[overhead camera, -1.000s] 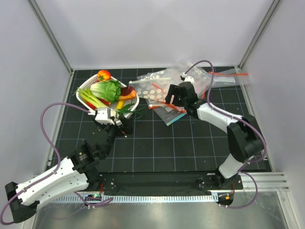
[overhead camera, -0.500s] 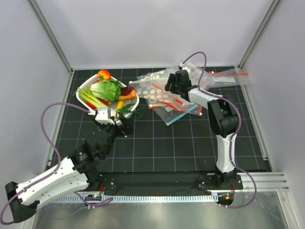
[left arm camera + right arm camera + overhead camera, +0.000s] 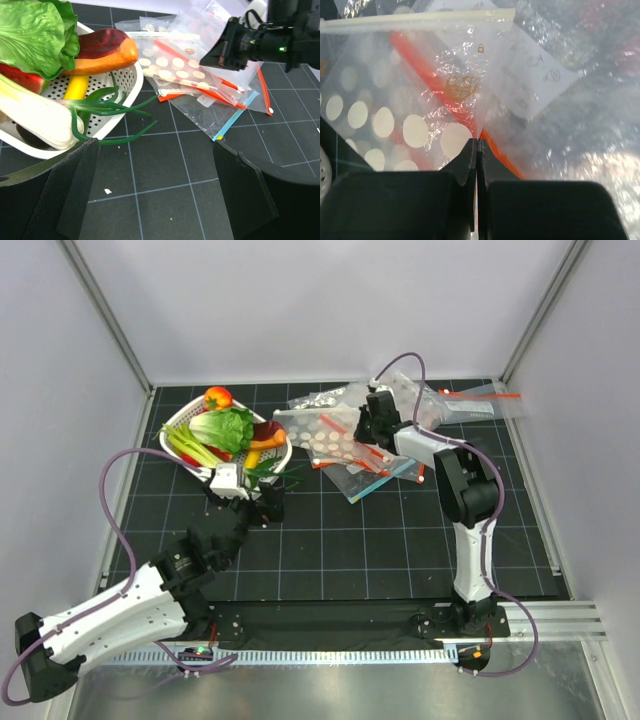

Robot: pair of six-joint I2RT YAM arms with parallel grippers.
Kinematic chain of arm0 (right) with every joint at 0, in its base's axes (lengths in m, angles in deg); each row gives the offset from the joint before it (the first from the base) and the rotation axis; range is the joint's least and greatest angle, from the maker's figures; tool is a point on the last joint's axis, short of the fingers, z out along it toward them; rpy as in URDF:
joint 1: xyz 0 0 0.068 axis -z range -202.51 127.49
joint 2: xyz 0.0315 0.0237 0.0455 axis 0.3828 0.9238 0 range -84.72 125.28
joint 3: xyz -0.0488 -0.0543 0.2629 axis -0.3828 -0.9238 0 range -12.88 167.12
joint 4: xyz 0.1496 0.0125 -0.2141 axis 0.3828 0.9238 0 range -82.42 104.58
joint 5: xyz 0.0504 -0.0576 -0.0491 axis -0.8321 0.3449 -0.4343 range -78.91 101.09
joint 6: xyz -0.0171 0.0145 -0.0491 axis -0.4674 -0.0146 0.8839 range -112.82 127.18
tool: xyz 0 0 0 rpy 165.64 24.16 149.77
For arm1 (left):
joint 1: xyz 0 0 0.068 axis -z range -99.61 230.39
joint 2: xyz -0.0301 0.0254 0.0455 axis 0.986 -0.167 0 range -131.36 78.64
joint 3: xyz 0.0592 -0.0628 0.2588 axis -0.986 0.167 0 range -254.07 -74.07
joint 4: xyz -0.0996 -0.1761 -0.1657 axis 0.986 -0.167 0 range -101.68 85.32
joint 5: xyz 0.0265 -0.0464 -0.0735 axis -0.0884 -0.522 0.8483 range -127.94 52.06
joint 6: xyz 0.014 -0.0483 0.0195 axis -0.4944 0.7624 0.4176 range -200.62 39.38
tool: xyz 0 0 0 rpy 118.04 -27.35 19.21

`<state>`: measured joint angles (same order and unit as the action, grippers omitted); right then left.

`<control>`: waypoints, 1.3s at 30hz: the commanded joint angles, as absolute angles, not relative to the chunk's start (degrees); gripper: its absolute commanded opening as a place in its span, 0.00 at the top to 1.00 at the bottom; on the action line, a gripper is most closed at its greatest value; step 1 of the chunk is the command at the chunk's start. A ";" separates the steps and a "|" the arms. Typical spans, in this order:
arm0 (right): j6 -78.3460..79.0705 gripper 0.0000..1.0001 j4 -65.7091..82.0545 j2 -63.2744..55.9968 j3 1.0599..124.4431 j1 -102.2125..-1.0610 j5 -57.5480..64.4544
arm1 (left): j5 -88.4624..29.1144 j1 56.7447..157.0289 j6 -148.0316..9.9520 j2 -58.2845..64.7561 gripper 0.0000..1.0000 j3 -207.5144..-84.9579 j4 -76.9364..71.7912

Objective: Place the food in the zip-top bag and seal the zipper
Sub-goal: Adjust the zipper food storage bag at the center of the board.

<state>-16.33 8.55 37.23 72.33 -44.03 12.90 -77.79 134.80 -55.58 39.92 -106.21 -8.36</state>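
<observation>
Two claws — right claw (image 3: 477, 145) pinched on zip-top bag (image 3: 395, 120), left claw (image 3: 157, 185) gaping.

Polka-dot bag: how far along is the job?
Done: nothing; the leafy green toy lettuce head sits in the white plastic basket. In hand: the right claw is pinched shut on the clear polka-dot plastic bag; the left claw is open near the basket. Left: bagging the lettuce, pressing the pale zipper strip closed.

White basket (image 3: 127, 82): lettuce head (image 3: 30, 35), orange vegetable (image 3: 107, 57), green onions (image 3: 35, 112) (tips trailing over the rim). Beside it, polka-dot bag (image 3: 175, 65) atop plain bags (image 3: 210, 112). Left gripper (image 3: 155, 145): fingers apart.
</observation>
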 commanded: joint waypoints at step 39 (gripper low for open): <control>-9.70 0.34 15.21 28.12 71.57 -51.60 9.97 | -76.43 135.06 -56.54 36.98 0.00 -109.84 -7.22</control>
<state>-13.12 13.58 26.78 66.05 -50.78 15.96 -76.63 134.80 -55.82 36.64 -107.58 -8.75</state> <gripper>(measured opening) 0.659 0.996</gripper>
